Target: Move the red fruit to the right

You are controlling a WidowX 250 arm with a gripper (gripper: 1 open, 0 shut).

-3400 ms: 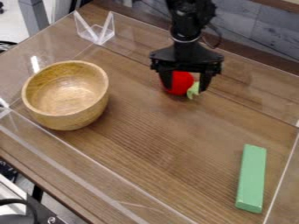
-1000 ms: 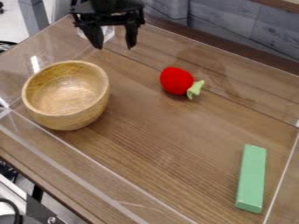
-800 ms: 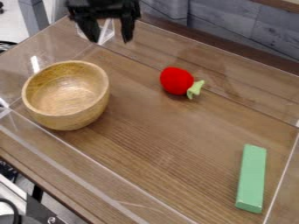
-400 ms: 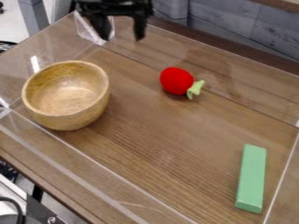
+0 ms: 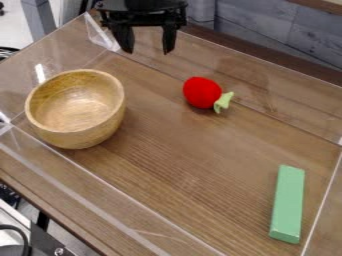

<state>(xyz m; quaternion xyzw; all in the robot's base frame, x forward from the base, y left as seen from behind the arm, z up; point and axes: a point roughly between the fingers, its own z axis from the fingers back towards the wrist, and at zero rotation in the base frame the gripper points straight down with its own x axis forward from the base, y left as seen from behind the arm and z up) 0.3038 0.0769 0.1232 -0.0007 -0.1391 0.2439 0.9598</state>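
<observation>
Since the earlier frame of a moment ago, the tool (image 5: 144, 44) is standing slightly farther right along the far side; the bowl, the red fruit and the green block are keeping their positions.

The wooden bowl (image 5: 75, 107) is sitting upright at the left of the counter (image 5: 174, 165), its mouth facing up. Its pale interior is showing bare wood, and nothing is lying in it. The red fruit (image 5: 203, 92) is resting directly on the counter, right of the bowl and well apart from it, toward the far side. Its green leafy end (image 5: 225, 101) is pointing right and slightly nearer. The tool is hanging beyond the fruit, to its far left, fully open and holding nothing; it is not touching the fruit.

The green rectangular block (image 5: 287, 204) is lying flat at the near right, its long side running from near to far. The counter is showing brown wood with visible board seams. A clear, pale-edged object (image 5: 107, 32) is standing at the far left, partly behind the tool; its kind cannot be determined. Dark cables (image 5: 16, 238) are showing at the near left, beyond the counter's edge.
</observation>
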